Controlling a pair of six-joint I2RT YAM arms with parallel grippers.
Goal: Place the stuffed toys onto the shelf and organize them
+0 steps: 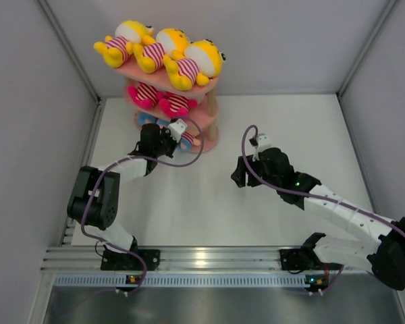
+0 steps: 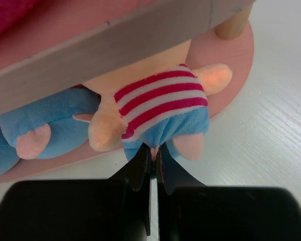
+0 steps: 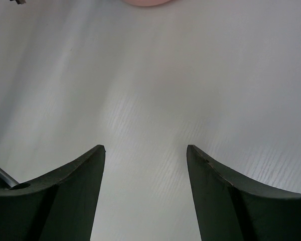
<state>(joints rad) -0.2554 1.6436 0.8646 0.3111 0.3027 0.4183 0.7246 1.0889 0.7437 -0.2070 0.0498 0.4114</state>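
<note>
We had the left gripper point(image 2: 153, 153) pinching just the blue bottom of the doll point(image 2: 160, 103) on the lowest board of the shelf point(image 2: 241, 60); any pull back could drag it off. The right gripper point(image 3: 145, 150) hung spread, empty.

No text, label, brand, number or sign can be read on anything here.

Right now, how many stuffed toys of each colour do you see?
Yellow toys: 3
Pink-and-white toys: 2
Blue-bottomed toys: 3 clearly seen, one pinched by the left end effector; more may hide under the shelf boards
Total: 8 seen
</note>
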